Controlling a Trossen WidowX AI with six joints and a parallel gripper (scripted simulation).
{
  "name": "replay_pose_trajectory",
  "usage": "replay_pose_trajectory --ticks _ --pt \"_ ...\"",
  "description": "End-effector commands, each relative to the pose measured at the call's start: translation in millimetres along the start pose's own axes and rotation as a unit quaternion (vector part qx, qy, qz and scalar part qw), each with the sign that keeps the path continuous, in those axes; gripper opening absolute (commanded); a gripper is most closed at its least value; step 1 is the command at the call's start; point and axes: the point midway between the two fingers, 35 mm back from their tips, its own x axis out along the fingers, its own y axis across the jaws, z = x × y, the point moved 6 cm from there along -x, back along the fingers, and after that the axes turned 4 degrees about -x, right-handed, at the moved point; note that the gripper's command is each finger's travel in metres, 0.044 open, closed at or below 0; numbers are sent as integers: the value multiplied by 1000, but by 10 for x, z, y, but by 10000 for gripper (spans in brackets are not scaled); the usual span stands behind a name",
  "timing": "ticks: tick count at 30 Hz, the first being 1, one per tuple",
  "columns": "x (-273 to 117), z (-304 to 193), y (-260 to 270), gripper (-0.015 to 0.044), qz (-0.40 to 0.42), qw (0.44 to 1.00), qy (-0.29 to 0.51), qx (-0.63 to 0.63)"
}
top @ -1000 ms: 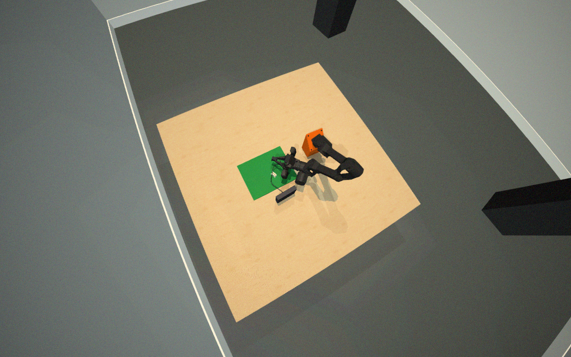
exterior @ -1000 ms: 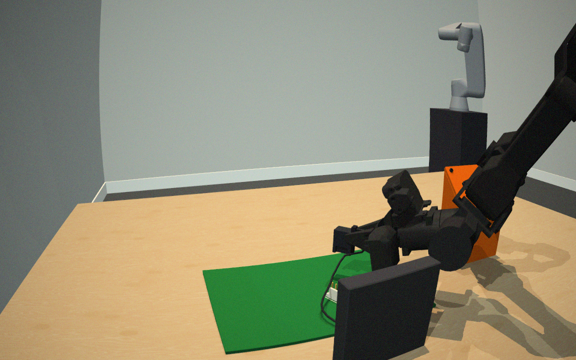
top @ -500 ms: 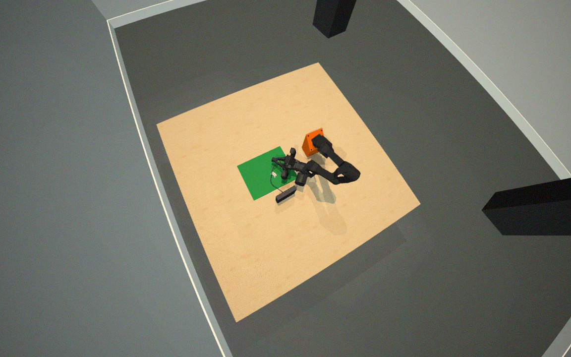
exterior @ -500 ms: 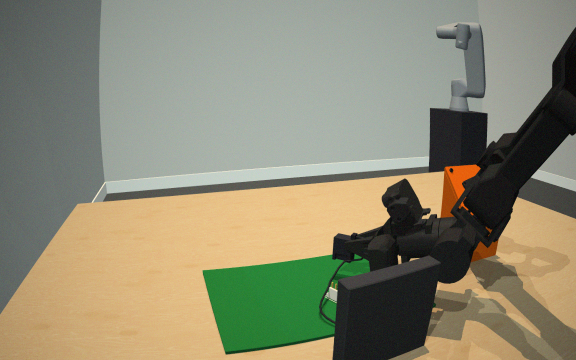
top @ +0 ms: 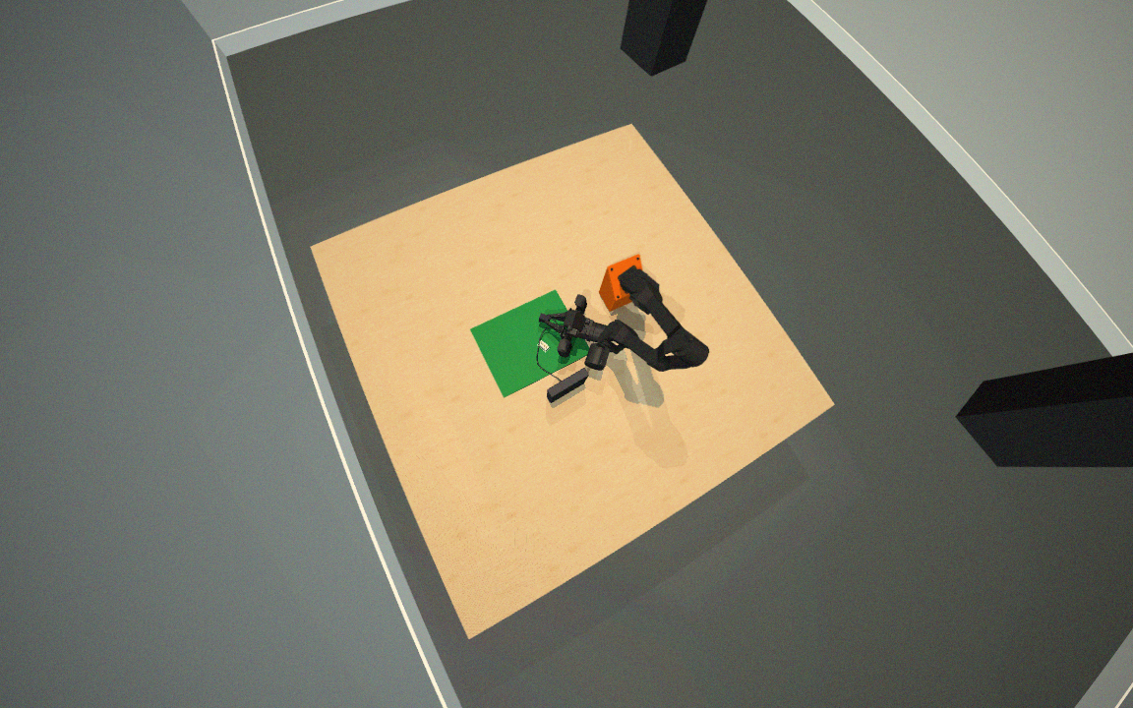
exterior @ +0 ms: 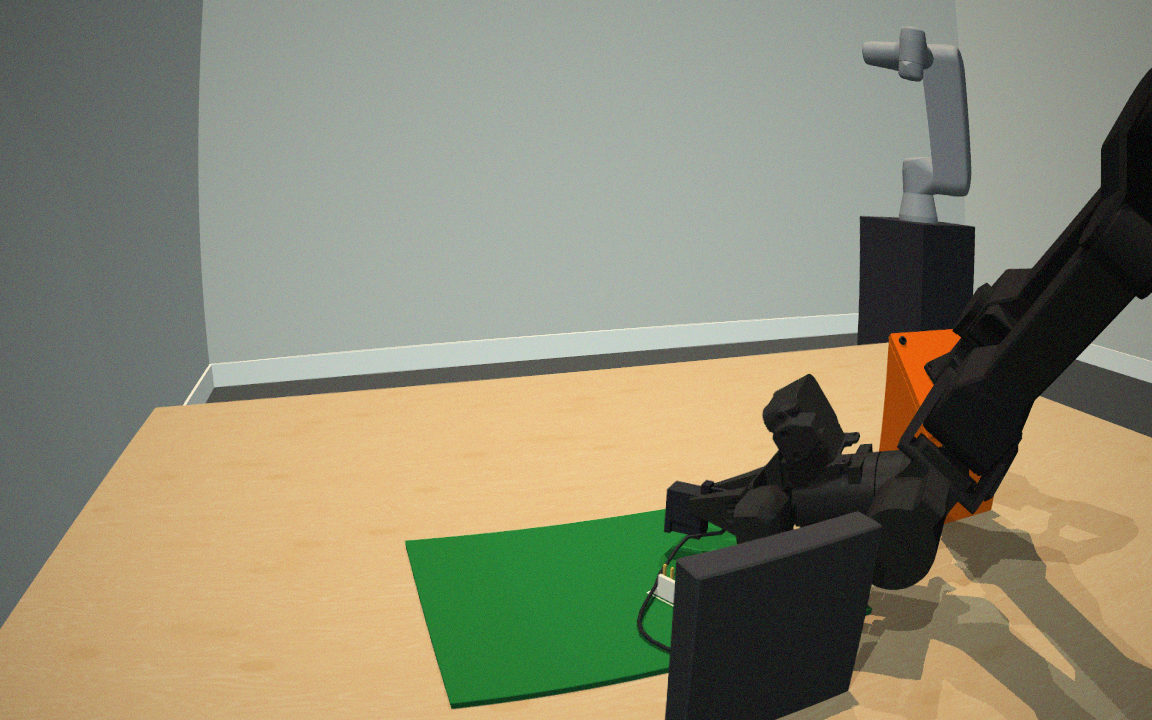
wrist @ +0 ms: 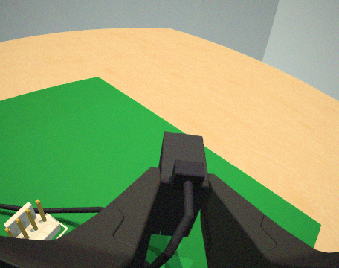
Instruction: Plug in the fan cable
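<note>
— How was the gripper found?

— The black parallel-jaw gripper (wrist: 183,189) was seen pinching the small black rectangular plug (wrist: 183,158) at the end of the thin black fan cable (wrist: 175,234). The plug was clamped between the two dark fingers, with its outer end projecting past their tips. The cable was seen to leave the plug's near face and hang down in a loop between the fingers.

— And where was the plug, taken from the header?

— The white four-pin fan header with gold pins (wrist: 33,220) was taken as the landmark. It was mounted on the flat green board (wrist: 76,139), and its pins were left bare. The plug was held above the board and apart from the header, up and to the right of it in the wrist view. In the exterior view the plug (exterior: 686,507) was seen raised over the header (exterior: 662,583), offset slightly to the right and not touching it.

— What else was placed near the header?

— A dark grey square fan housing (exterior: 768,617) was stood upright just beside the header, at the board's edge, on the light wooden table top (exterior: 294,465). The cable (exterior: 647,617) was run from the plug down past the header toward that housing. The orange block base (exterior: 911,385) of the arm was set well beyond the header.
</note>
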Motion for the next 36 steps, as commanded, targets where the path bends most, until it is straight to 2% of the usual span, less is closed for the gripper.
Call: replay_pose_trajectory --ticks 1,36 --pt "17 -34 16 0 0 1000 -3 4" --pt "33 -164 17 0 0 1000 0 0"
